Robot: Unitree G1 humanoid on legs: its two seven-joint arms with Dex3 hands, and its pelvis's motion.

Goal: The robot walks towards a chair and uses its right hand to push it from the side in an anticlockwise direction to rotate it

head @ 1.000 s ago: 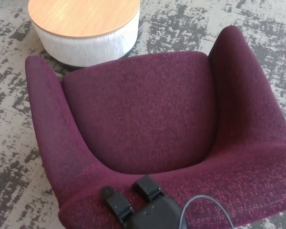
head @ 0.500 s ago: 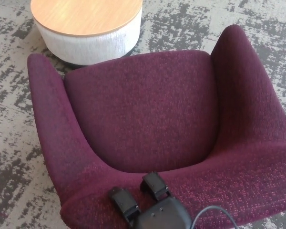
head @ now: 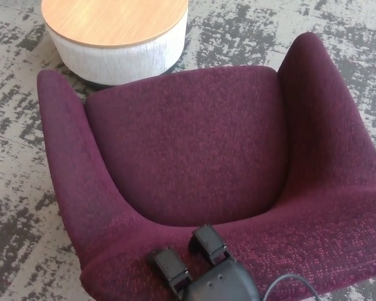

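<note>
Head view: right hand (head: pixel 197 269), fingers (head: pixel 208 243) slightly spread, holding nothing, moving above the chair (head: pixel 194 157) back edge.

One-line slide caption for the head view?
Robot's right hand moves over the maroon chair's backrest, round wooden-topped table beyond on patterned carpet.

Looks like an office lounge or lobby, not a home. Commercial-type carpet (head: pixel 12 157), grey w/ dark mottled pattern, covers the whole floor. Upholstered maroon tub chair (head: pixel 188 144) in the middle, low round drum table (head: pixel 116 37) w/ wood top and pale sides just beyond it, far left.
</note>
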